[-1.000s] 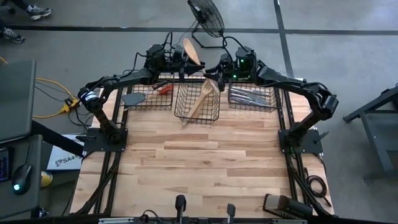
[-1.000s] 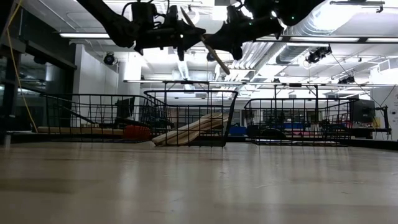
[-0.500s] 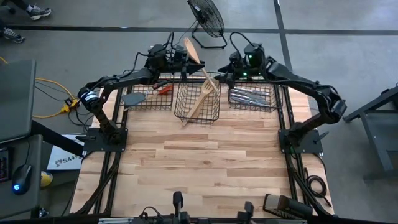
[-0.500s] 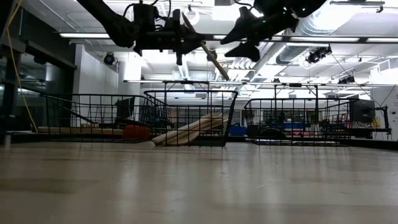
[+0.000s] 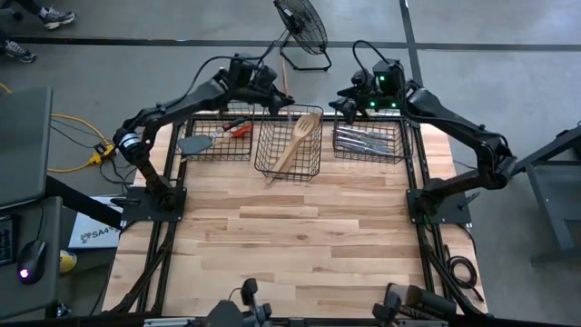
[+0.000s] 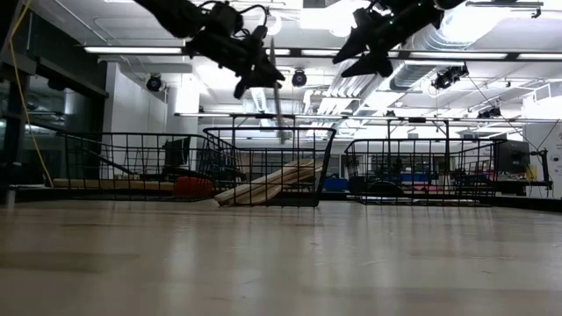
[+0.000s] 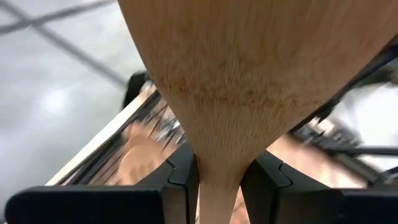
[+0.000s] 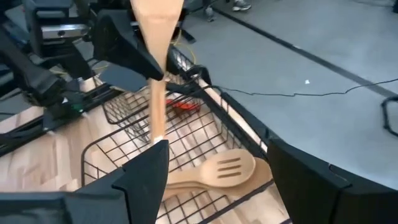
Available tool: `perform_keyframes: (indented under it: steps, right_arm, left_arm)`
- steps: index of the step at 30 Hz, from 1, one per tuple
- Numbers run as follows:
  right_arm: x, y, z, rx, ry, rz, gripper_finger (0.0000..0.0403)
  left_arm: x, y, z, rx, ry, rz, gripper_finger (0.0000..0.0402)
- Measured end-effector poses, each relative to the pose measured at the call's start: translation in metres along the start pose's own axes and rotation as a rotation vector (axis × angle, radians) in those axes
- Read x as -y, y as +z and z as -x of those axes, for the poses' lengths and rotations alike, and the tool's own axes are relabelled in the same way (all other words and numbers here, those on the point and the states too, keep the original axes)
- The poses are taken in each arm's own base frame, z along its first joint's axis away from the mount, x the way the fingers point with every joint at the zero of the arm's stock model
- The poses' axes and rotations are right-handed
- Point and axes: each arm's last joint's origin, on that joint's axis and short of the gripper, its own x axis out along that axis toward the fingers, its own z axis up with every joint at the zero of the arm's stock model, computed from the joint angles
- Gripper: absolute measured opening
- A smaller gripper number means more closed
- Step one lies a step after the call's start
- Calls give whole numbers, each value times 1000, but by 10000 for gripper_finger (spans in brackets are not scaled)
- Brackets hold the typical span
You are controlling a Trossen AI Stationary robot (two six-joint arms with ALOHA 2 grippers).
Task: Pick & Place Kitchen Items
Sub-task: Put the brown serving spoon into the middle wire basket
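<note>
Left gripper (image 7: 219, 186) clamped on the neck of a pale wooden spoon (image 7: 249, 74), held high above the far edge of the table, over the middle black wire basket (image 5: 289, 145); in the low view the handle hangs almost straight down toward that basket's rim. Spoon looks light, rigid and dry, so unlikely to slip; the neck just below the bowl is a sound hold, though the long handle may swing. Right gripper (image 8: 217, 180) stands wide and empty, raised over the right-hand wire basket (image 5: 368, 143) of silver metal cutlery (image 5: 363, 138). Middle basket already holds a slotted wooden spoon (image 8: 217, 169) with other wooden pieces leaning across it. Left-hand basket (image 5: 213, 141) holds a black turner (image 5: 194, 143) and a red-headed spatula (image 5: 239, 130). Obstacles: basket rims, leaning handles, the two wrists near each other.
</note>
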Motion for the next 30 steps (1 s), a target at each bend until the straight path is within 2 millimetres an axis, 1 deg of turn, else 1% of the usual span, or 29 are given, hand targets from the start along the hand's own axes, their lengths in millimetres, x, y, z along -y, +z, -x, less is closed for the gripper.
perform_keyframes:
  steps: [5,8,14,19,24,28,30]
  right_arm:
    - [-1,1,5,9,-21,6,263]
    - [0,0,5,-5,-29,-11,263]
    - [15,-1,9,-12,-104,-104,263]
    - [26,0,14,-8,-49,-143,263]
    - [31,0,17,-7,-36,-153,263]
    - [33,-1,18,-20,-46,-163,263]
    - [33,-3,18,-36,-52,-167,263]
  left_arm:
    - [7,7,12,-131,156,10,82]
    - [15,3,11,-177,242,3,82]
    - [36,-8,-1,-212,340,9,82]
    - [48,-17,-15,-223,407,16,82]
    - [47,-30,-31,-266,443,60,82]
    - [44,-34,-36,-276,447,125,82]
    - [43,-36,-35,-295,459,140,82]
